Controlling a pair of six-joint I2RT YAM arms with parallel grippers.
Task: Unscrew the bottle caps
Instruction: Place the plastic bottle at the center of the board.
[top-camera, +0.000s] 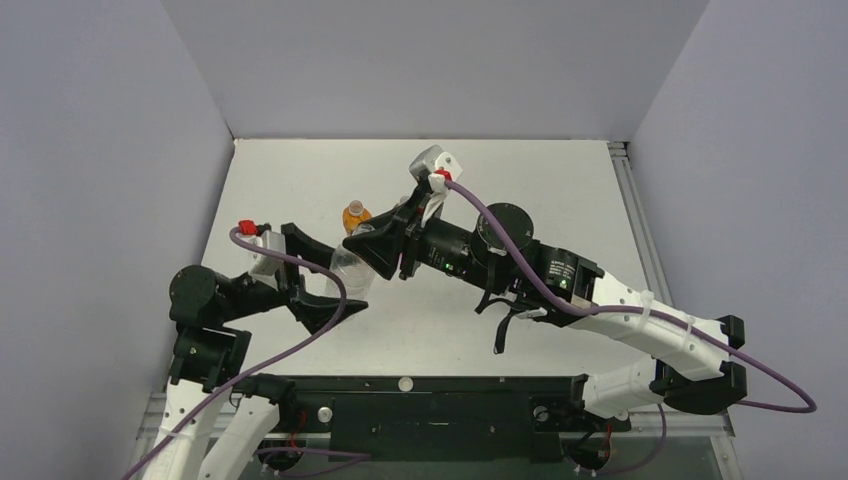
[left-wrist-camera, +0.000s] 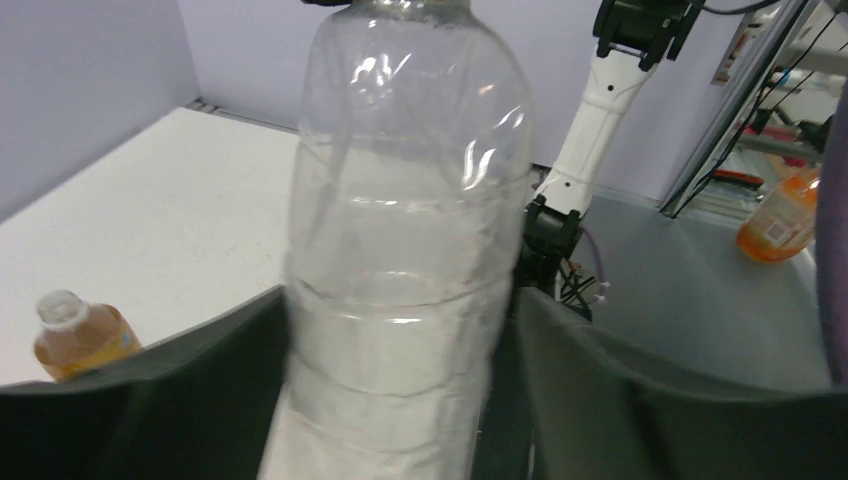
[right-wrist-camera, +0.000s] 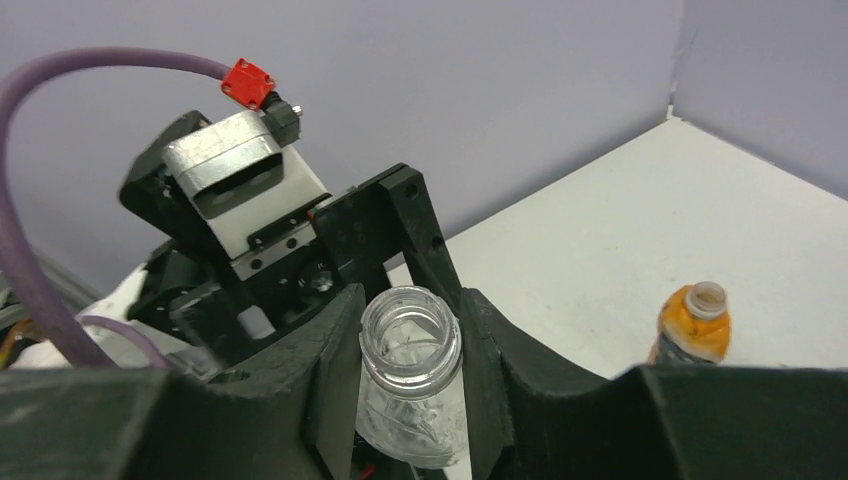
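The right gripper (right-wrist-camera: 410, 335) is closed on the neck of the clear bottle (right-wrist-camera: 408, 410). Its 2 black fingers (right-wrist-camera: 322, 365) press the neck from both sides, just under the rim. The mouth of this bottle is open and points up between the jaws, with no cap on it.

The left gripper (left-wrist-camera: 400, 340) is letting go of the same bottle lower down, at the body. Its 2 jaws stand on either side of the transparent wall and are opening, so the bottle is no longer clamped between them. The bottle is upright, or nearly so, and rises above these jaws.

Just behind the right jaws is the left arm's wrist camera (right-wrist-camera: 235, 170), a silver block with a red plug (right-wrist-camera: 246, 80) and a purple cable (right-wrist-camera: 60, 80).

The orange bottle (right-wrist-camera: 695, 325) stands on the white table (top-camera: 560, 200) to the right of the right jaws, apart from them. Its top looks open, but I cannot tell this for certain. Seen from the left jaws, it is low at the left, partly hidden behind the left finger.
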